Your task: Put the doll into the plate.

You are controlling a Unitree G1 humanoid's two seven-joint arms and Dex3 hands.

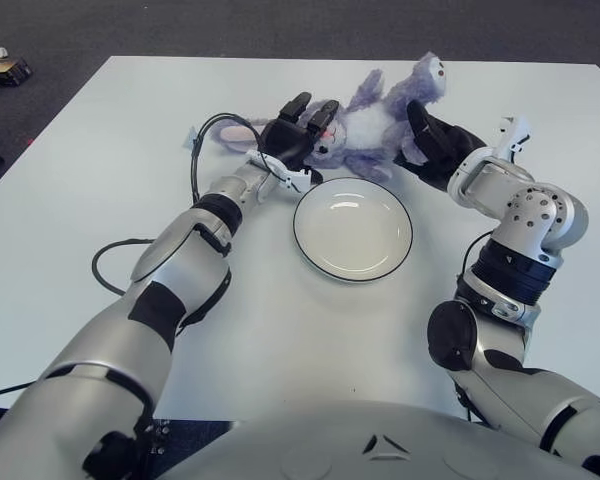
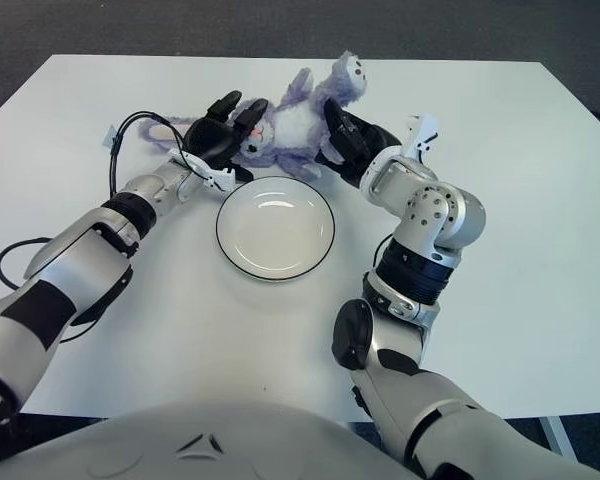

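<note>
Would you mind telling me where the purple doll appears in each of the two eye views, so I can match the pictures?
Left eye view: the doll lies at upper centre, just beyond the plate, between the left hand and the right hand.
Right eye view: the doll sits left of centre near the top, again beyond the plate.
Shared landmark: the white plate with its dark rim, directly in front of the doll.

Doll (image 2: 285, 125) between both hands, beyond plate (image 2: 275, 230).

Head stereo pair looks down on one shared table (image 1: 100, 150)
</note>
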